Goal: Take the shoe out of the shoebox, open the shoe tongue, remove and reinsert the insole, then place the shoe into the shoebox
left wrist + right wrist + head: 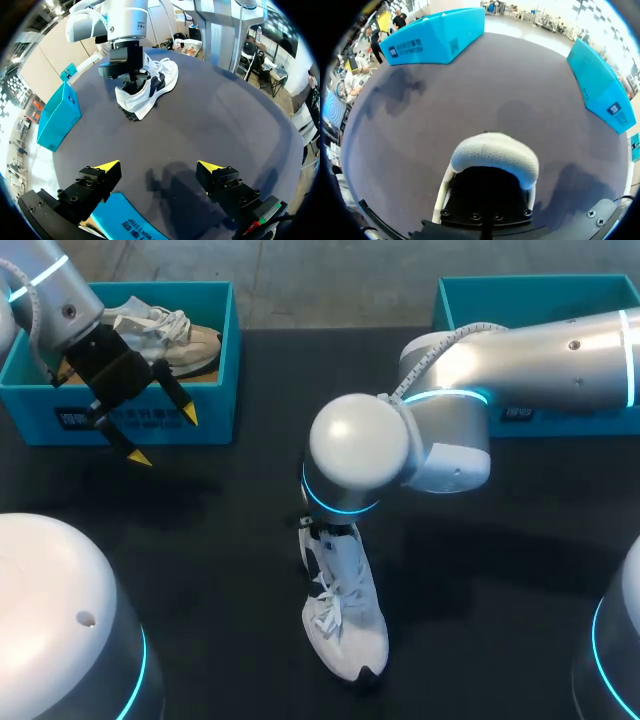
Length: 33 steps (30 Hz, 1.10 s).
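Shoe heel at R gripper, grip unclear; L gripper spread, well away.

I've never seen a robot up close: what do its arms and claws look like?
The left arm and right arm are smooth silver tubes with rounded white joints ringed by glowing blue bands. A braided cable runs along the right arm. The left claw is black, its two fingers tipped bright yellow.
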Motion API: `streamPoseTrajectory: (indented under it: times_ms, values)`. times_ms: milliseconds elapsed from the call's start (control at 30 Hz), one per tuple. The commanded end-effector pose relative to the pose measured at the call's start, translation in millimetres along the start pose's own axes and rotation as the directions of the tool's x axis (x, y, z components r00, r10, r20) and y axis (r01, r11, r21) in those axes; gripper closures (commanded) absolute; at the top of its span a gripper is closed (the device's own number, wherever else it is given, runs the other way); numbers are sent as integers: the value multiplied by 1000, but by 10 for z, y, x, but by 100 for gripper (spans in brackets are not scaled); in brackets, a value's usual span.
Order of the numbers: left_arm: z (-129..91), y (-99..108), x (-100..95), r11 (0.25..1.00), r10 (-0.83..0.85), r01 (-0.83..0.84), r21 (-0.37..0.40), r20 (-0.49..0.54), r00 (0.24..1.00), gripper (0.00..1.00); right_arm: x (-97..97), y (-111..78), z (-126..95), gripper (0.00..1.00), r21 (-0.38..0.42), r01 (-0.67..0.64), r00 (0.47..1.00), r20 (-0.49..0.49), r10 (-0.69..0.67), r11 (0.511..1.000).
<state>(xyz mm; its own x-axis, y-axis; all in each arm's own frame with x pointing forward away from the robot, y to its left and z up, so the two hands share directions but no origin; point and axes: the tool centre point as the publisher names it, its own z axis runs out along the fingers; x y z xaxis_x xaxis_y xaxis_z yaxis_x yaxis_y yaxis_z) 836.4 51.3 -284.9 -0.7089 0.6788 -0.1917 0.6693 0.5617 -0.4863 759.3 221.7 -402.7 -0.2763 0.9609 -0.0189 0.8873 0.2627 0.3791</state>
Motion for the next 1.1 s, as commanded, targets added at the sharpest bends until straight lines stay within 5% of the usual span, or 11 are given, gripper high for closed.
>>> streamPoseTrajectory:
  times_ms: [33,267,400,667,1100]
  values:
    - [-8,4,-7,1000,0,0,-1,-5,1000,0,15,-53,99,100,59,0,1000,-11,1,998]
    - [-8,4,-7,1000,0,0,-1,-5,1000,0,29,-264,80,100,113,-7,1000,13,5,994]
    - [-8,4,-7,1000,0,0,-1,-5,1000,0,12,-297,-44,100,64,-24,999,27,22,998]
    - [-8,4,-7,1000,0,0,-1,-5,1000,0,4,-75,-349,100,-39,9,998,62,-7,999]
    - [-8,4,-7,1000,0,0,-1,-5,1000,0,-51,284,-78,100,19,78,996,37,-79,997]
